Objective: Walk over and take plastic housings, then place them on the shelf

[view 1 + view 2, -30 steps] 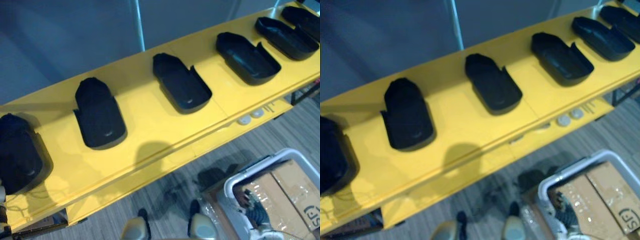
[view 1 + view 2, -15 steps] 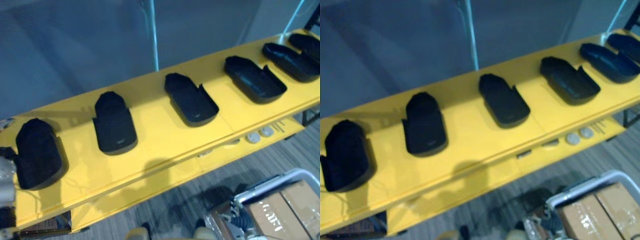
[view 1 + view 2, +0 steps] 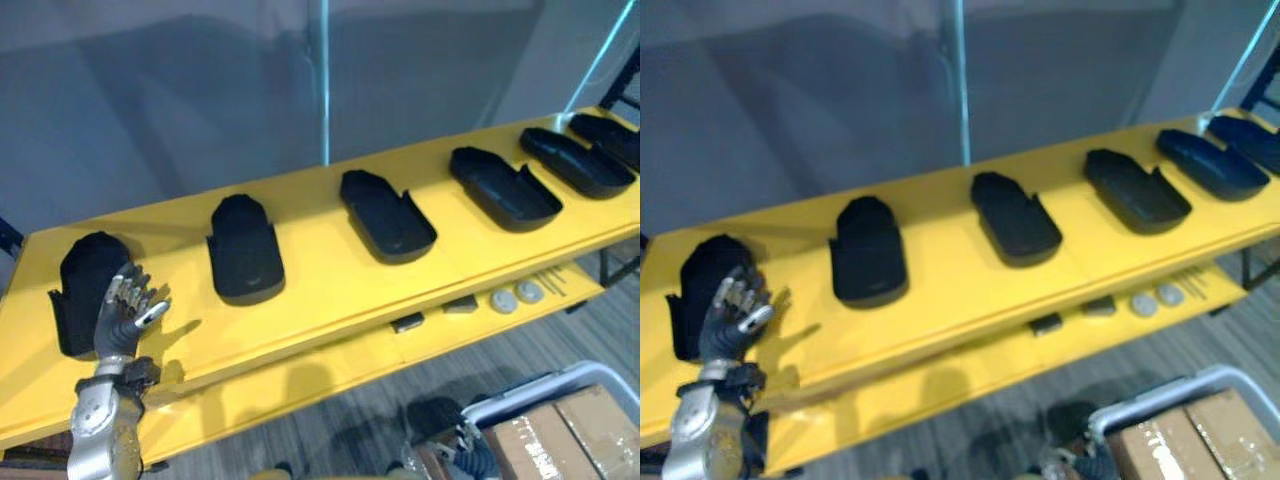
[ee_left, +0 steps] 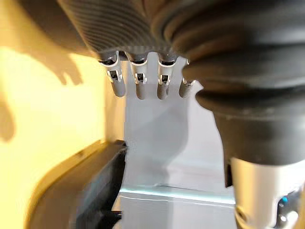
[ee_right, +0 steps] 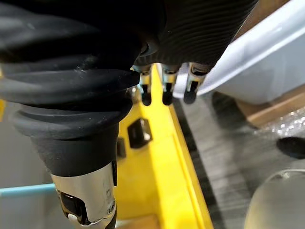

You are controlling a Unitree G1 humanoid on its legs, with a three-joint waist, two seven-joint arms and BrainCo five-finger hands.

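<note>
Both eye views are looking down from the head at the yellow shelf, sharing its row of black housings crossing from lower left to upper right. Each wrist view is peering from very close along its own hand: the left hand toward the shelf, the right hand past the shelf's edge at the floor.

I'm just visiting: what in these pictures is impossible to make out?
Leftmost housing: its near right part is hidden behind the left hand, both eye views.
Farthest housing: cut off by the right edge, left eye view.
Two small round things on the lower ledge: too small to identify.
Cardboard box: cut off by the bottom edge, both eye views.
</note>
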